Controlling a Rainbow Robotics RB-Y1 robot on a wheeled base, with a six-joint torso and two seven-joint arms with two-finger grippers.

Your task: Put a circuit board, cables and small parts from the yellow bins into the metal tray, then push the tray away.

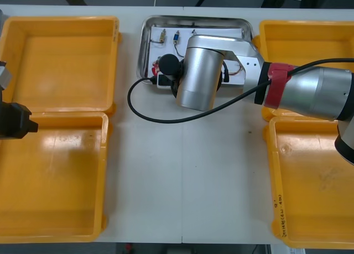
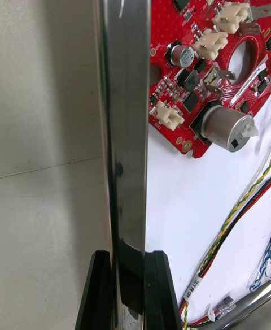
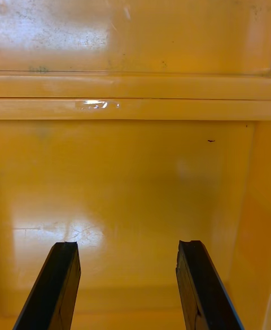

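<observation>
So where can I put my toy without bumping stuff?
The table between the yellow bins, in front of the tray, is free. The left bins are bare; the left end effector hangs open over one. The tray is crowded: board, wires, the right end effector clamped on its rim.

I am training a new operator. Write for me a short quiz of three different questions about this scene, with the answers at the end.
1. True or false: the right claw is shut on the rim of the metal tray.
2. Which thing lies inside the tray? A) a red circuit board B) a blue cup C) a black shoe
3. Fill in: over a yellow bin, the left claw stands ____ (open or shut).
Key: 1 true; 2 A; 3 open.
</observation>
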